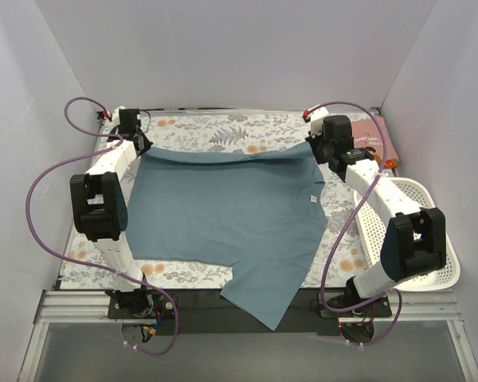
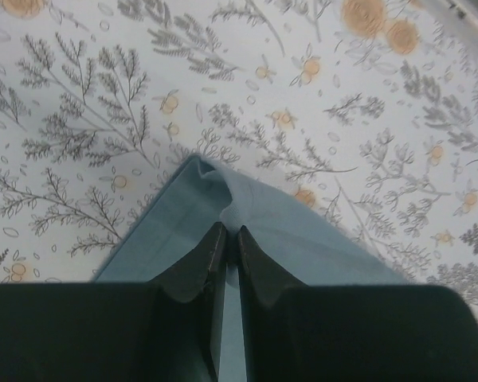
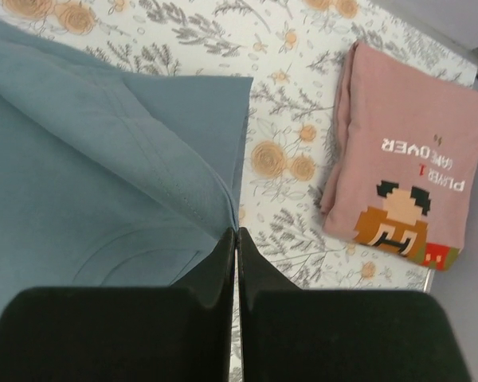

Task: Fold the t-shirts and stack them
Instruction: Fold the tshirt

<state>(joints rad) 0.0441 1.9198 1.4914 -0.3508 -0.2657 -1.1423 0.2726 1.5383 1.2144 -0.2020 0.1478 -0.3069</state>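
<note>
The teal-blue t-shirt [image 1: 223, 215] lies spread over the middle of the floral table, one sleeve hanging over the near edge. My left gripper [image 1: 139, 143] is shut on its far left corner [image 2: 203, 191]. My right gripper [image 1: 319, 147] is shut on its far right edge [image 3: 183, 175], lifting a fold. The pink t-shirt [image 3: 406, 183] lies folded at the far right, print up, and also shows in the top view [image 1: 368, 141].
A white perforated basket [image 1: 414, 231] stands at the right edge beside my right arm. The floral table cloth [image 1: 223, 131] shows bare along the far edge. White walls close in the left, right and back.
</note>
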